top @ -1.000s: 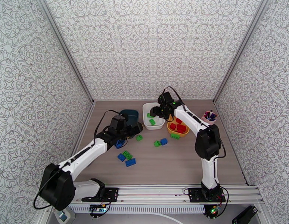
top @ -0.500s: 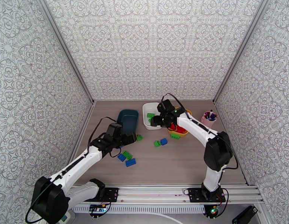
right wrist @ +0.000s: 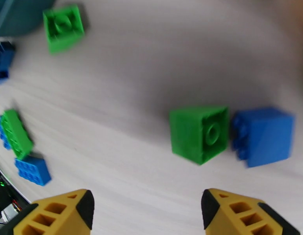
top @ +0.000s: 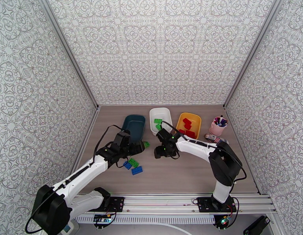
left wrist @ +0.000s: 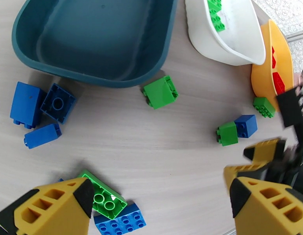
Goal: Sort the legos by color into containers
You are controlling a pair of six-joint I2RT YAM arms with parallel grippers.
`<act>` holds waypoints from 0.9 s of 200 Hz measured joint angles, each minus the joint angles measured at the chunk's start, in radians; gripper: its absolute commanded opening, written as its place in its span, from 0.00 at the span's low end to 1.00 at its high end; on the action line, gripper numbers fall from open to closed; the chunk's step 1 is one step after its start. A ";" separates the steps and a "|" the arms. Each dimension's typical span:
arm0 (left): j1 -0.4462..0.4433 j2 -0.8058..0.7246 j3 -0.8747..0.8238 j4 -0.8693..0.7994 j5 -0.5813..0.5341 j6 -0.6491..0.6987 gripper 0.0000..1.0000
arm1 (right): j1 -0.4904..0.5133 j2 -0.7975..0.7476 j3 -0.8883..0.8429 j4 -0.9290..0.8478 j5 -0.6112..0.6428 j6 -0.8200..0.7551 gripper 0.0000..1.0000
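Top external view. Containers: three shallow, smooth plastic tubs with rounded-rectangular rims stand in a row at the far side of the wood-grain table (top: 198, 173): teal tub (top: 134, 127), white tub (top: 164, 113), yellow tub (top: 194, 119). Each long axis runs near-to-far; the teal and yellow ones sit slightly skewed. A pink cup (top: 218, 128) of pens stands right of the yellow tub.

Contents: two green bricks (top: 157, 123) in the white tub; red bricks (top: 187, 124) in the yellow tub, exact count unclear.

Left wrist view, loose studded legos on the table: four green, five blue countable, with a possible sixth blue mostly hidden behind a finger.
- Blue trio (left wrist: 42, 135) close together, just beside the teal tub's wall.
- Green cube (left wrist: 160, 92) on its side, near the teal tub's rim.
- Small green brick (left wrist: 264, 107), studs up, just beside the yellow tub.
- Paired green cube (left wrist: 227, 133) touching paired blue cube (left wrist: 246, 125).
- Long green brick (left wrist: 104, 196), hollow underside up, long axis diagonal in this view, against a flat blue brick (left wrist: 120, 222).

Left gripper (left wrist: 159, 210): yellow-and-black fingers spread wide, nothing between them, above the long green brick.

Right gripper (right wrist: 149, 216): fingers apart and empty, over the table near the touching green-and-blue pair; this view is motion-blurred.
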 measured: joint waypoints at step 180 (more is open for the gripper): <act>0.037 -0.008 -0.030 0.010 0.004 -0.011 0.97 | 0.000 0.262 0.290 -0.074 0.155 0.025 0.67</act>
